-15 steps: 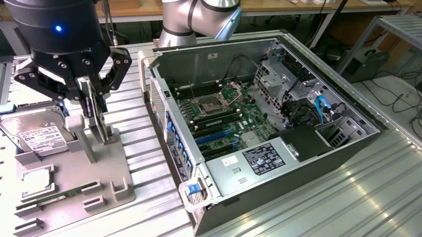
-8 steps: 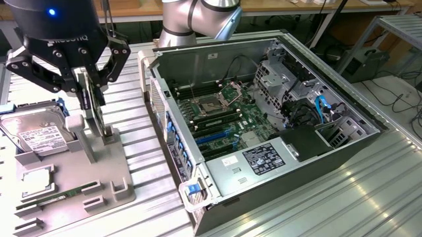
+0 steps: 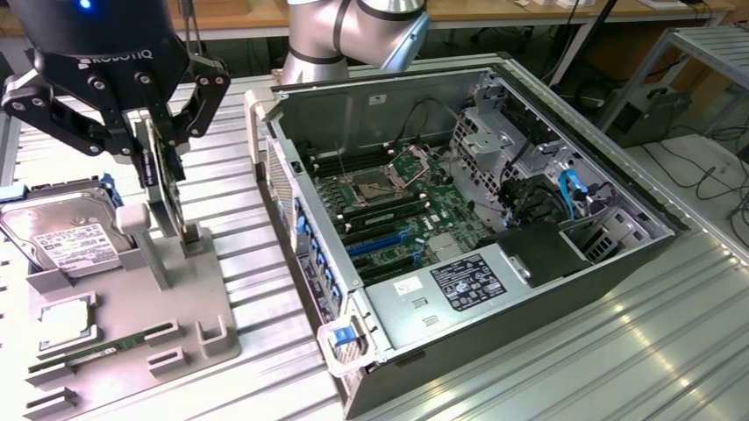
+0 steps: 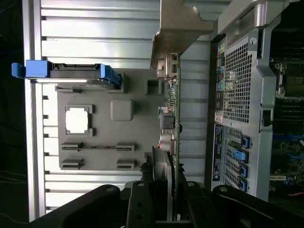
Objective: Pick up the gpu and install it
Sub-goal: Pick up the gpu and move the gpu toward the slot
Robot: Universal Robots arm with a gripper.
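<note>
Closest up is the hand [image 4: 168,206]. Its black fingers [image 4: 140,206] are pinched onto the gpu [image 4: 172,123], one on each flat side, so it's clamped on the card, not spread apart. The wrist view has the card edge-on, with its pale metal bracket [image 4: 180,28] at the end away from the fingers.

In the exterior view the hand [image 3: 156,145] is over at that view's left, gripping the upper part of the gpu [image 3: 161,189]. The card stands upright with its lower end down at a slotted post of the grey holder tray [image 3: 140,298]. Honestly can't tell if it's seated in the slot or just off it.

Other stuff on the same tray:
- A hard drive [image 3: 65,232] with blue side rails, propped up at one end.
- A CPU chip [image 3: 65,320] lying flat in its pocket.
- A slim green memory stick [image 3: 111,346] lying in a row of clips.

Just beside the tray, on the exterior view's right, is the PC case [image 3: 562,289]. It's lying on its side with the panel off and the motherboard [image 3: 398,206] facing up. Its perforated rear panel is the side toward the tray. Everything sits on a slatted metal bench [image 3: 632,360], and the arm [image 3: 351,35] comes up behind the case.
</note>
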